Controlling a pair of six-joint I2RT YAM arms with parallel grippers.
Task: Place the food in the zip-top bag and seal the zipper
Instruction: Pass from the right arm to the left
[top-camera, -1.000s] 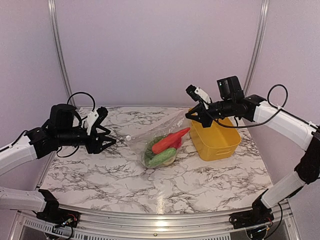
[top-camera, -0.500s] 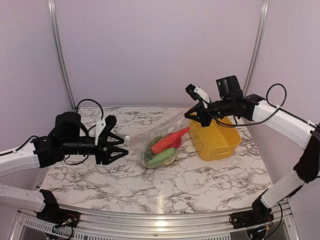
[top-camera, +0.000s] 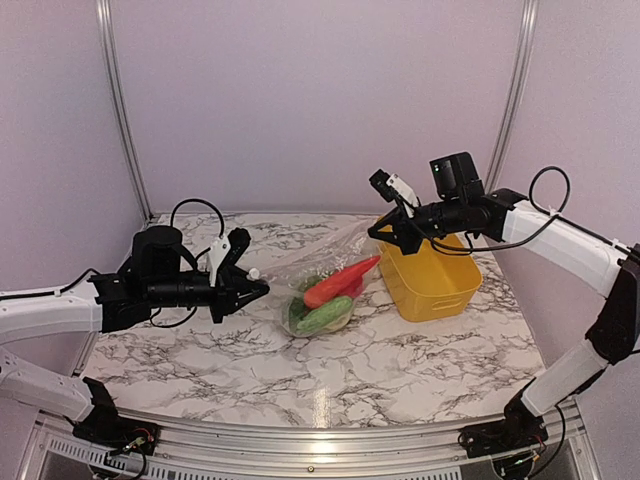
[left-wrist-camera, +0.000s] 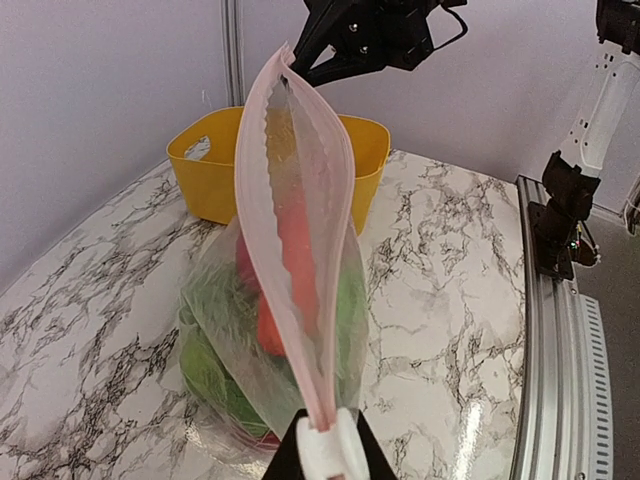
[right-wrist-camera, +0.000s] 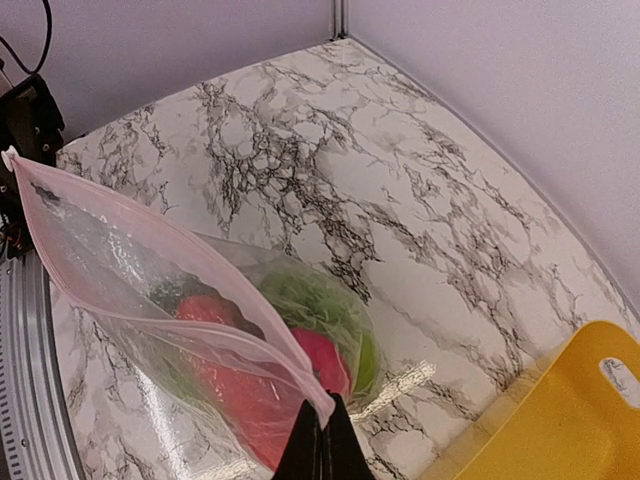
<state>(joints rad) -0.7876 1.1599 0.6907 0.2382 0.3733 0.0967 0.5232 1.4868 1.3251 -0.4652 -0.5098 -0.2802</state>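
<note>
The zip-top bag (top-camera: 318, 268) hangs stretched between both grippers, its bottom resting on the table. Inside lies the food: a long red-orange piece (top-camera: 341, 279), a green cucumber (top-camera: 325, 315) and more red and green pieces (right-wrist-camera: 335, 360). The zipper (left-wrist-camera: 253, 200) is a pale pink strip. Its two sides bow apart, so the mouth gapes. My left gripper (top-camera: 257, 285) (left-wrist-camera: 330, 445) is shut on the zipper's white slider (left-wrist-camera: 330, 455) at the bag's left end. My right gripper (top-camera: 386, 233) (right-wrist-camera: 322, 425) is shut on the opposite corner of the zipper, held higher.
A yellow basket (top-camera: 435, 278) (left-wrist-camera: 205, 165) stands on the marble table (top-camera: 250, 360) right of the bag, just below my right gripper. A metal rail (top-camera: 320, 445) runs along the near edge. Purple walls close in the back and sides.
My left gripper has moved right to the bag's left end and closed on the white slider. The right gripper has kept its hold, barely moving.
</note>
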